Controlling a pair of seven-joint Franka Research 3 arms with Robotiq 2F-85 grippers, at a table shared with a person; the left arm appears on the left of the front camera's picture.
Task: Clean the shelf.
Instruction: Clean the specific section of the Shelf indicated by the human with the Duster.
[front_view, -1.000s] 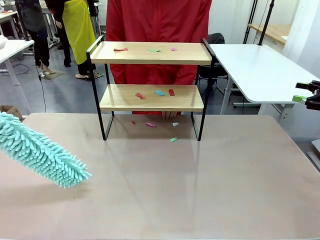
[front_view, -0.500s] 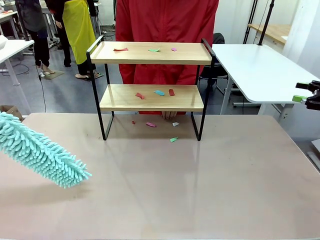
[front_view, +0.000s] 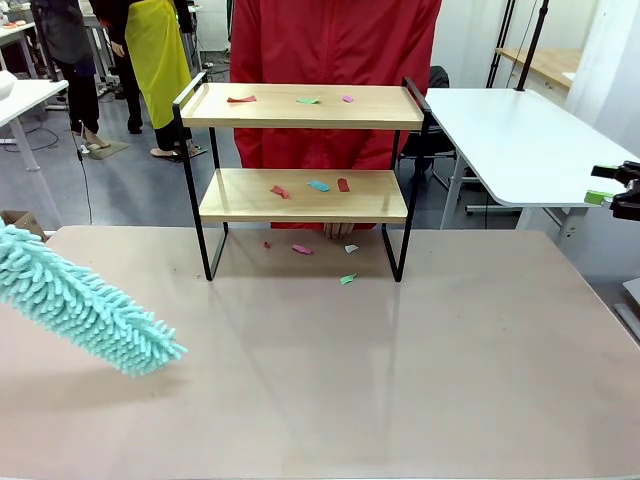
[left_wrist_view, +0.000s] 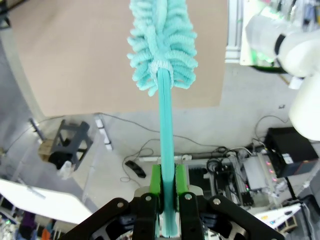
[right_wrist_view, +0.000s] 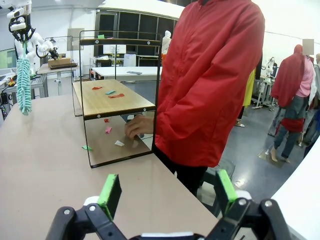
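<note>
Nearest, in the left wrist view, the left jaws are clamped on the teal handle of a fluffy duster (left_wrist_view: 162, 45), with green pads (left_wrist_view: 155, 181) pressed to both its sides. In the front view its head hangs over the surface (front_view: 420, 380) at the lower left, well apart from the shelf (front_view: 385, 106). At the bottom of the right wrist view, the right jaws stand wide with nothing between them. The shelf stands at the upper middle of the front view, near the surface's far edge. It has two light wooden boards in a thin black frame, each strewn with small coloured paper scraps (front_view: 318, 185), and more lie on the surface beneath. The right wrist view shows it end-on at centre left, with a person's hand (right_wrist_view: 137, 126) resting under the lower board; the front view gives just fingertips there. Behind stands the person in a red jacket (front_view: 330, 60).
</note>
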